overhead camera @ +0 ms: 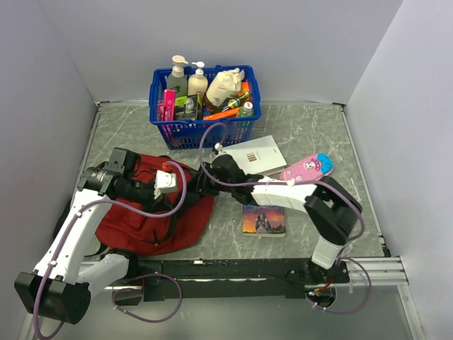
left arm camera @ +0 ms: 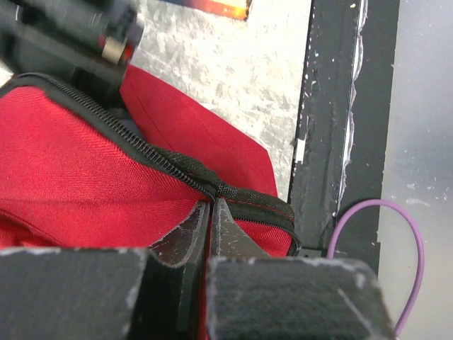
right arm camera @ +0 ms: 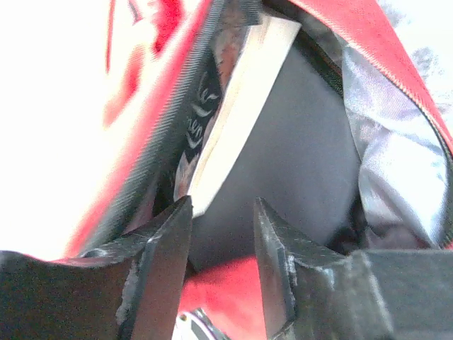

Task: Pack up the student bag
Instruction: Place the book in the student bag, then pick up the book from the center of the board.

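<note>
Clamps the left pincer (left arm camera: 210, 212) tight on the zipper rim (left arm camera: 177, 170) of the soft dark-red fabric student bag (left arm camera: 71, 163), propping its mouth open; right pincer (right arm camera: 223, 212) parted, empty, beside a pale-paged book (right arm camera: 241, 92) inside.

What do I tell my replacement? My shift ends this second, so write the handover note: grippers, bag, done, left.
Left gripper: jaws shut on the zipper rim of the student bag.
Right gripper: jaws open, inside the bag's mouth.
Done: one book stands in the bag against the grey lining.
Left: a colourful book, a white booklet and a pink case lie on the table; probably withdraw the right arm and fetch them next.
</note>
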